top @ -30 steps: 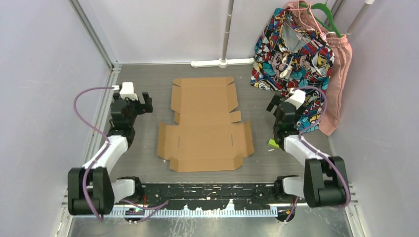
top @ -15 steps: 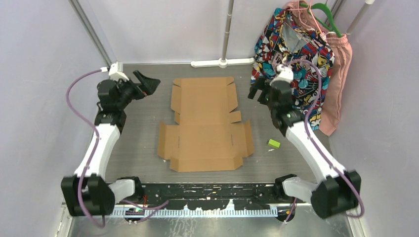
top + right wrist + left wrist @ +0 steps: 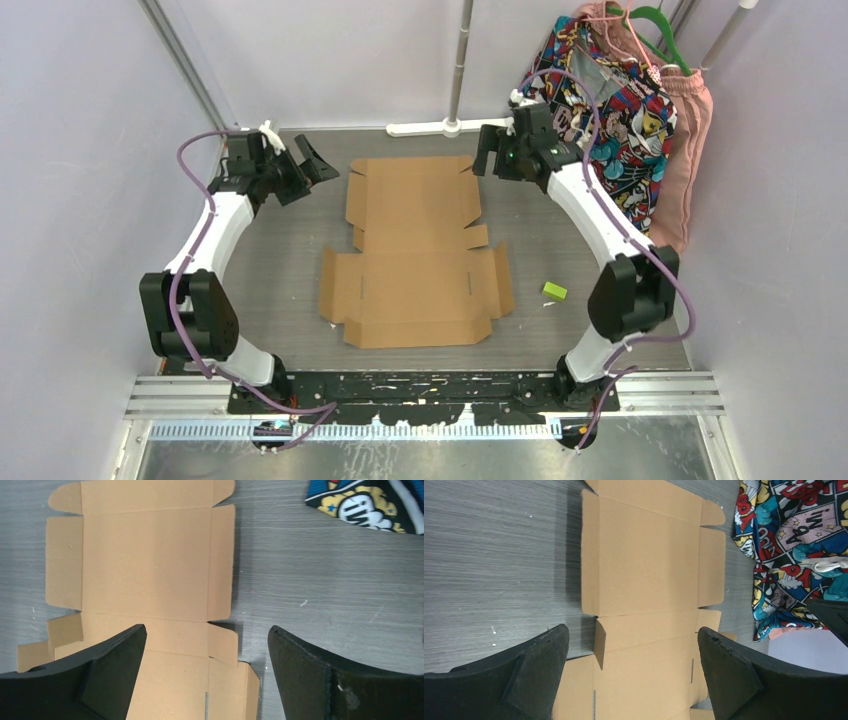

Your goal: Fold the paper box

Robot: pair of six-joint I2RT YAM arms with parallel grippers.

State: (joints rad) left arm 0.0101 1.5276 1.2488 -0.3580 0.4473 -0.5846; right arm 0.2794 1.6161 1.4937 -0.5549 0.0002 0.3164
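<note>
The paper box (image 3: 415,250) lies flat and unfolded in the middle of the table, plain brown cardboard with flaps and slots. It also shows in the left wrist view (image 3: 644,580) and in the right wrist view (image 3: 145,575). My left gripper (image 3: 312,160) is open and empty, raised just left of the sheet's far left corner. My right gripper (image 3: 487,152) is open and empty, raised just right of the sheet's far right corner. Neither gripper touches the cardboard.
Colourful patterned clothes (image 3: 590,110) and a pink garment (image 3: 680,170) hang at the back right. A white pole stand (image 3: 452,125) sits at the back centre. A small green piece (image 3: 554,291) lies on the table right of the sheet.
Both arms have stretched out from near the table's sides toward the far end, and the grippers now hover beside the sheet's far corners. The cardboard has not moved.
</note>
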